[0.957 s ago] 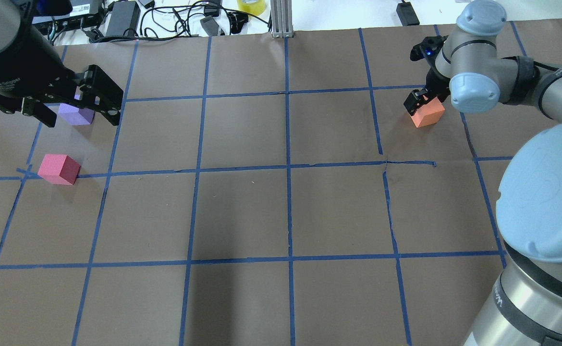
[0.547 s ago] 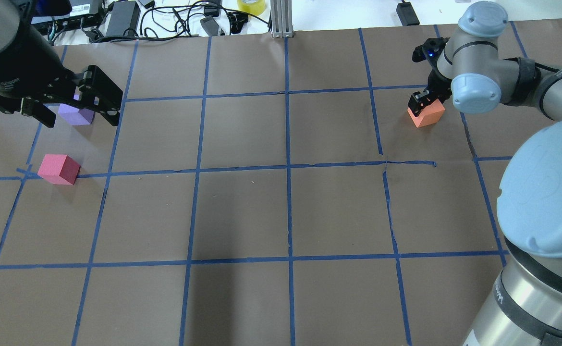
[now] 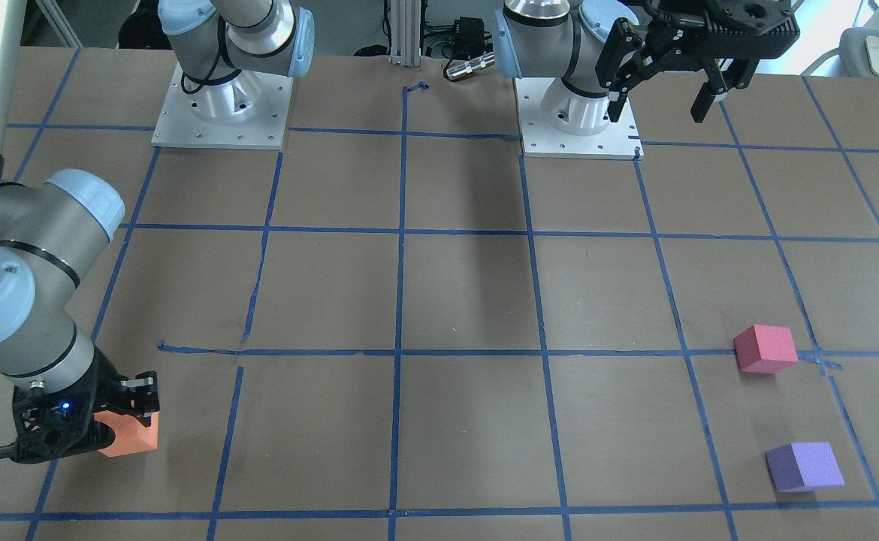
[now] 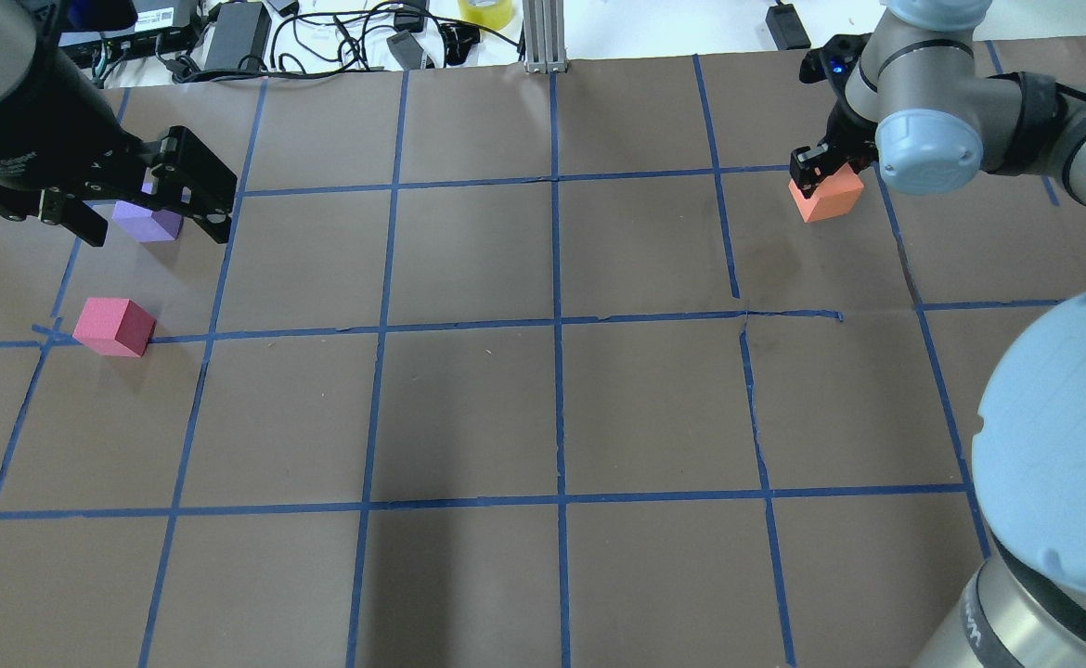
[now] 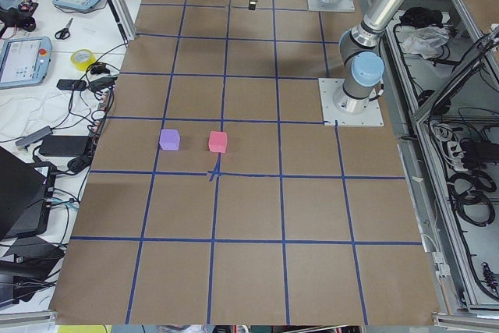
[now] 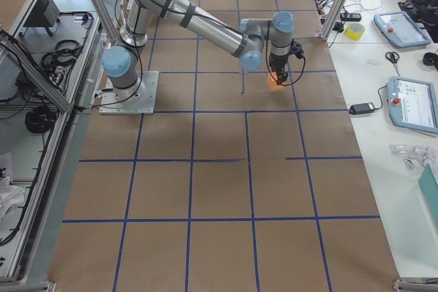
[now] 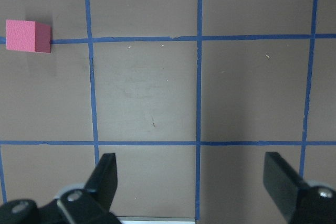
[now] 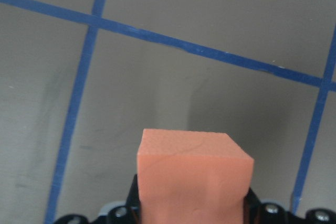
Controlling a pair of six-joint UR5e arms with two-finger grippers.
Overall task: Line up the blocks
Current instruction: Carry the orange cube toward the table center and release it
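Note:
My right gripper [image 4: 823, 178] is shut on the orange block [image 4: 831, 197] at the far right of the table; the block fills the bottom of the right wrist view [image 8: 194, 171] and hangs a little above the paper. The pink-red block [image 4: 114, 327] lies on a blue tape line at the left. The purple block [image 4: 139, 224] lies just beyond it, partly hidden by my left gripper [image 4: 148, 223]. That gripper is open, empty and held high above the table; its wrist view shows the pink-red block [image 7: 28, 36] at the upper left.
Brown paper with a blue tape grid [image 4: 557, 325] covers the table. Cables, power supplies and a yellow tape roll [image 4: 485, 11] lie along the far edge beside an aluminium post [image 4: 543, 37]. Both arm bases [image 3: 222, 105] stand on the robot's side.
My right gripper has risen and moved slightly towards the far edge with the orange block in it. The left arm and the other two blocks have not moved.

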